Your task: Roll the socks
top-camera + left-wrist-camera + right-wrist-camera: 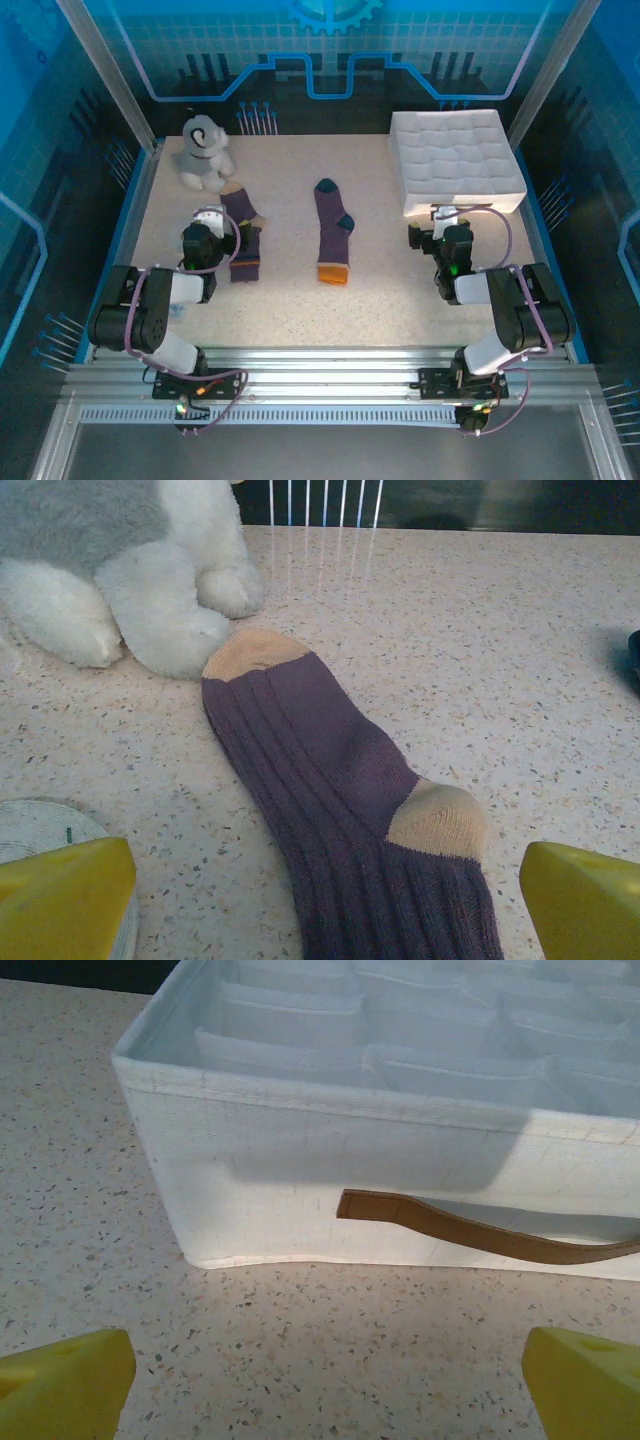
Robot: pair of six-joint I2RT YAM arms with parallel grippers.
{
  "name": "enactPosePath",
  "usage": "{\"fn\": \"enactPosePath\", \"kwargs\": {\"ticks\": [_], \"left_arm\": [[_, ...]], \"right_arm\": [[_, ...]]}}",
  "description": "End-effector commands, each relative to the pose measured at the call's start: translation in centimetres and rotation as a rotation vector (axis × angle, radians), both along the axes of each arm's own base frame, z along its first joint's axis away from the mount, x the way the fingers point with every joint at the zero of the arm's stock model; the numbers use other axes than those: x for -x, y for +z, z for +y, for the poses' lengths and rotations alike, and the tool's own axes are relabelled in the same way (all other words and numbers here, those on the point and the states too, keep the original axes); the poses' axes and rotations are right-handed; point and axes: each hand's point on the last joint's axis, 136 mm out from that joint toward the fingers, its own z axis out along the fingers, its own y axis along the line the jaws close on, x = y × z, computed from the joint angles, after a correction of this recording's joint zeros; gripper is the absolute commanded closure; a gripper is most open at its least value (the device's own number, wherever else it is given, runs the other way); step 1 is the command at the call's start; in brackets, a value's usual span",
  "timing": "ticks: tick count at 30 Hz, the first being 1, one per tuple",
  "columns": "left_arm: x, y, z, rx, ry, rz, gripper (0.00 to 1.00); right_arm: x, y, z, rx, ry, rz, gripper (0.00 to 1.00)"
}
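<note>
Pincers first: the left pincer [322,908] stands spread wide, its blunt yellow fingertips [62,895] at the two lower corners of the wrist view, clasping nothing. Between and below them lies a dark purple ribbed knit sock with a pale orange toe and heel [330,780], flat on the table. It runs forward from the pincer and slightly to its left. Neither finger visibly touches it. Under the left fingertip sits a flat white disc [40,832], partly hidden. Ahead, at the sock's toe, a fluffy grey-and-white plush dog [120,570] rests its paw just beside the fabric, perhaps touching it. To the right of this pincer, well apart, a second purple sock with navy toe, navy heel and orange cuff [333,232] lies straight and flat, cuff nearest the arms.

The right pincer [325,1388] is likewise released, with its yellow fingers wide apart over the bare speckled stone-look tabletop [300,1340]. Just ahead of it stands a white woven-fabric box [330,1150], soft-walled and divided into compartments, with a brown leather-like strap [480,1230] on its near wall.

The left arm [150,310] and right arm [515,305] are each folded low by the near edge, forearms reaching forward over the table.
</note>
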Motion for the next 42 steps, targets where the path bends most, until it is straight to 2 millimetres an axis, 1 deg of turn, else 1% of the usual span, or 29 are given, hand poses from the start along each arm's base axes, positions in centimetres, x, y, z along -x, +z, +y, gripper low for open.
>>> {"fn": "enactPosePath", "kwargs": {"ticks": [1,42], "left_arm": [[-0.29,0.3,-0.41,0.008,-0.016,-0.014,0.01],[-0.27,0.27,-0.41,0.008,-0.017,-0.013,0.0]], "right_arm": [[-0.47,1.02,0.17,-0.006,0.013,-0.036,0.0],[-0.5,0.98,0.17,-0.028,0.032,-0.031,0.0]]}}
